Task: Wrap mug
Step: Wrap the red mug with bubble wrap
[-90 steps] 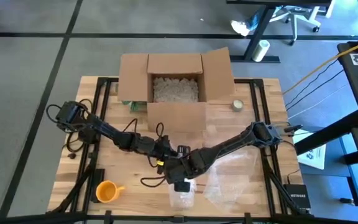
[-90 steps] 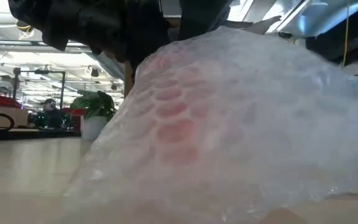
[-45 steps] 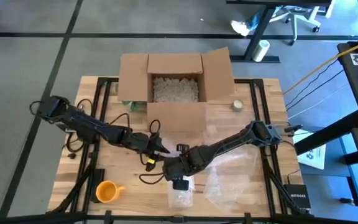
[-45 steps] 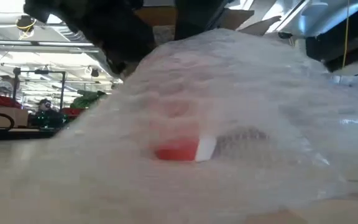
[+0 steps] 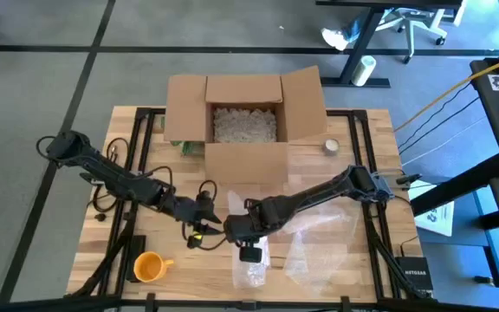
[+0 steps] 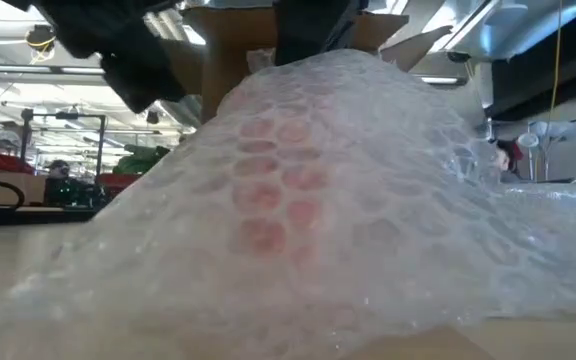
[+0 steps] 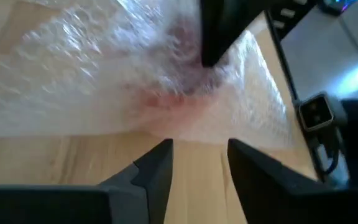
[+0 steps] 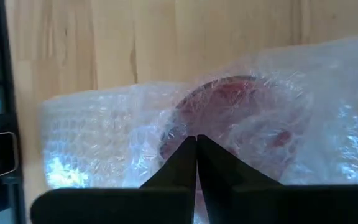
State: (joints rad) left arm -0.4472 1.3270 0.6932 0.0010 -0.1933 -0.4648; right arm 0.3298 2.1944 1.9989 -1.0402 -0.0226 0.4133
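Bubble wrap (image 5: 297, 247) lies spread over the wooden table (image 5: 353, 165), on the side of the cardboard box (image 5: 245, 121) away from the room's far desks. Sheet is heaped into a mound; low view is almost filled by it (image 6: 308, 200), with a reddish blur showing through the bubbles.

Red mug (image 8: 241, 115) sits under the wrap, seen best from the right wrist camera: a round red shape inside the folds. Exact pose hard to read through the plastic, possibly lying on its side.

Right gripper (image 5: 236, 230) is near the box's front flap, at the wrap's edge. Its fingers (image 8: 188, 155) are pressed together with no gap, holding nothing, with the sheet and the mug beyond their tips.

Left gripper (image 5: 206, 224) is just beside the right one, farther from the wrap. Its fingers (image 7: 157, 165) stand apart, nothing between them, bare wood below, wrap edge just ahead.

Orange mug (image 5: 150, 267) stands alone, well apart from the box, near the table's front edge. Tape roll (image 5: 331, 146) rests beside the box's right flap. Box holds pale packing fill (image 5: 244, 123).
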